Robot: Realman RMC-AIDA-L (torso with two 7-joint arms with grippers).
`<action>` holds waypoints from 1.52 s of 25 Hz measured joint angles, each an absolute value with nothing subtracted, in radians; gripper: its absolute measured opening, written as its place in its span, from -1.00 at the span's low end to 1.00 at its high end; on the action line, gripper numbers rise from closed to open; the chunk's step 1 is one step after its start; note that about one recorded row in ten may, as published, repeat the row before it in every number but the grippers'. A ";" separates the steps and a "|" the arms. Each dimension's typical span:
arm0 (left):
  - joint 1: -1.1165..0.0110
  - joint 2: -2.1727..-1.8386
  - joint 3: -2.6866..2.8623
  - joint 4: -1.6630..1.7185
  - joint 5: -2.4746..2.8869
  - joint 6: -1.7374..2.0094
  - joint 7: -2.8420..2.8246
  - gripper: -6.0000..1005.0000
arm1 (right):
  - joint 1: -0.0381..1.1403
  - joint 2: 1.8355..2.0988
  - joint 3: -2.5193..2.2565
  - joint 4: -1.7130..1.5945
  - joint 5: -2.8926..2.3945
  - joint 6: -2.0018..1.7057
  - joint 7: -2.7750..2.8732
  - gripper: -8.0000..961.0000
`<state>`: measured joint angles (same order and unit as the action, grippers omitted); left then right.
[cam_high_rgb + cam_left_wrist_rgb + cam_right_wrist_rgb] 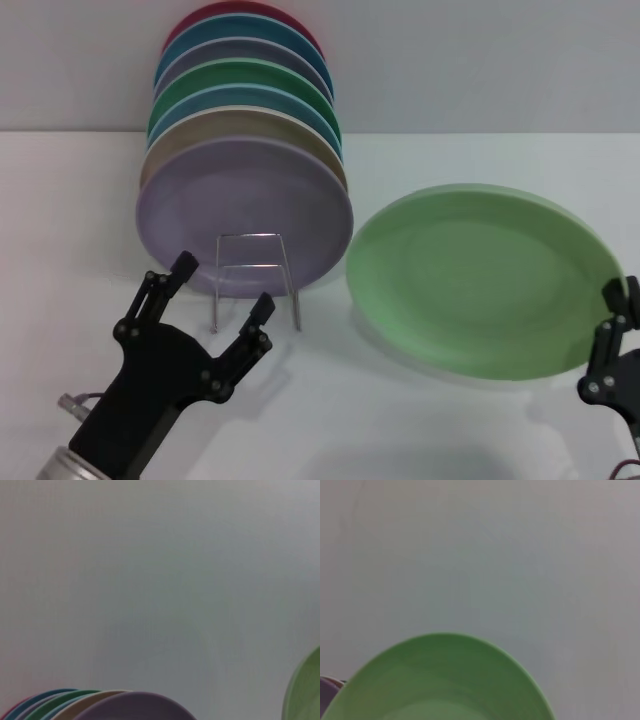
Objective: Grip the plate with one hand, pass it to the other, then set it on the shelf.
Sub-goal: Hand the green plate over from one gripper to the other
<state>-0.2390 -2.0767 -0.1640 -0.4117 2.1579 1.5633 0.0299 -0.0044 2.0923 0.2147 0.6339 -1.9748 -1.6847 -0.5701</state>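
The left gripper (222, 285), black on a silver-grey wrist, reaches forward and up from the lower left of the head view, its two fingers spread wide apart. The right gripper (618, 300) stands at the right edge, only partly in frame, its black fingers pointing upward.

The plate (480, 280) lies right of the shelf (255, 280); stacked plates (245, 190) stand behind the shelf.
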 joint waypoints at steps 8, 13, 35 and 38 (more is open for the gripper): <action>-0.266 -2.078 -0.140 -0.418 2.160 1.526 0.031 0.73 | -0.038 2.092 0.184 0.660 -1.931 -1.723 -0.628 -0.94; -0.280 -2.074 -0.135 -0.428 2.173 1.490 0.031 0.73 | -0.010 2.092 0.124 0.668 -1.871 -1.726 -0.659 -0.94; -0.312 -2.072 -0.173 -0.463 2.166 1.356 0.031 0.73 | 0.068 2.092 0.095 0.685 -1.868 -1.641 -0.635 -0.94; -0.312 -2.071 -0.175 -0.472 2.166 1.351 0.031 0.73 | 0.071 2.092 0.096 0.685 -1.868 -1.637 -0.636 -0.94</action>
<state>-0.3118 -2.0707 -0.1749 -0.4722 2.1660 1.3514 0.0307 0.0709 2.0923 0.0956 0.6848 -1.8681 -1.6367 -0.6360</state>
